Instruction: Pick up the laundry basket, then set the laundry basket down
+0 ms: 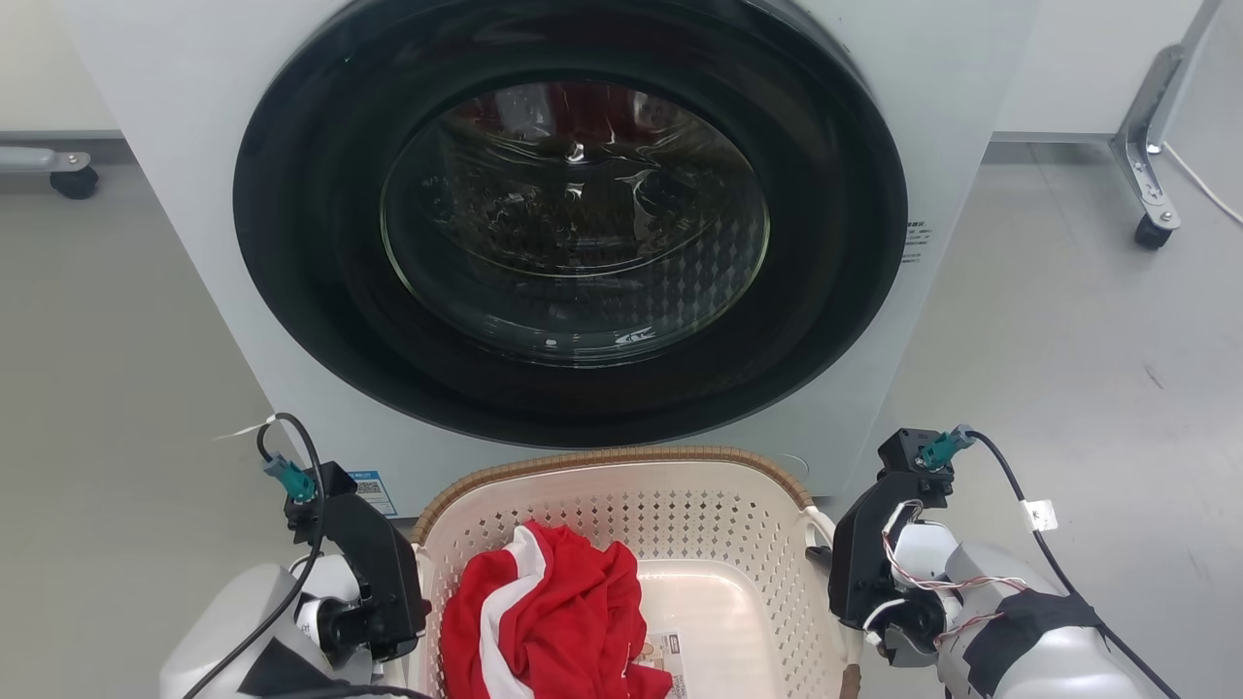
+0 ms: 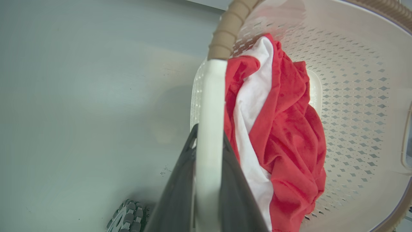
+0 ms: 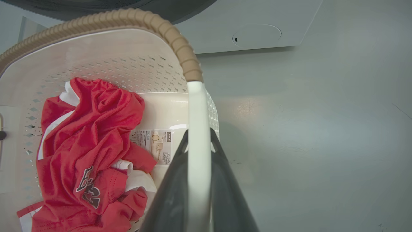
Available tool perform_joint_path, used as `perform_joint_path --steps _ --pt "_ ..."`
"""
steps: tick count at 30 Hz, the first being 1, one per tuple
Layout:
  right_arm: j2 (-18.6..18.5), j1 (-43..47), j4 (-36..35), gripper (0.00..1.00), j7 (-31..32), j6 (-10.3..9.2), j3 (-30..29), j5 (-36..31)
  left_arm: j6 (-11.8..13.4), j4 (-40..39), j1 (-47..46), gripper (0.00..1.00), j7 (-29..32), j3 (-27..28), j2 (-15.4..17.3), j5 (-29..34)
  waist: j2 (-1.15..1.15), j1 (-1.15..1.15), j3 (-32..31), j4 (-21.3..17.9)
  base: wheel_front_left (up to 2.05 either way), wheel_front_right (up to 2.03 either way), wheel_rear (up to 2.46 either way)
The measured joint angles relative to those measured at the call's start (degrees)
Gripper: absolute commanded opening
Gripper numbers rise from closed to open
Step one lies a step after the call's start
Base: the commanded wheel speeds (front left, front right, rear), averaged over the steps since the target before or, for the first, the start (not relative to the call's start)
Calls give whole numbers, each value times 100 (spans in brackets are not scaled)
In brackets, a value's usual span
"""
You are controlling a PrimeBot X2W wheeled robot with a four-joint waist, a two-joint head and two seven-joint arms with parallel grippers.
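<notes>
The laundry basket (image 1: 621, 505) is cream-white and perforated, with a brown woven-look rim, and sits low and central in the head view, just in front of the washer. A red and white garment (image 1: 544, 612) lies inside. My left gripper (image 2: 209, 135) is shut on the basket's white left handle (image 2: 210, 96), one dark finger on each side. My right gripper (image 3: 199, 135) is shut on the white right handle (image 3: 197, 106) in the same way. In the head view, the left gripper (image 1: 388, 582) and right gripper (image 1: 855, 563) flank the basket. Its base is hidden.
The washer (image 1: 971, 78) with its round dark glass door (image 1: 573, 223) stands close behind the basket. Castor legs of frames are at the far right (image 1: 1151, 228) and far left (image 1: 73, 180). Bare grey floor (image 1: 1068, 388) lies on both sides.
</notes>
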Motion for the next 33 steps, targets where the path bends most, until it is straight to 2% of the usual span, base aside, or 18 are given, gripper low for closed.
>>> perform_joint_path --steps 33 --pt "-13 0 27 0 146 -1 310 375 0 -4 82 0 15 -122 57 -222 1 0 -18 -10 0 0 0"
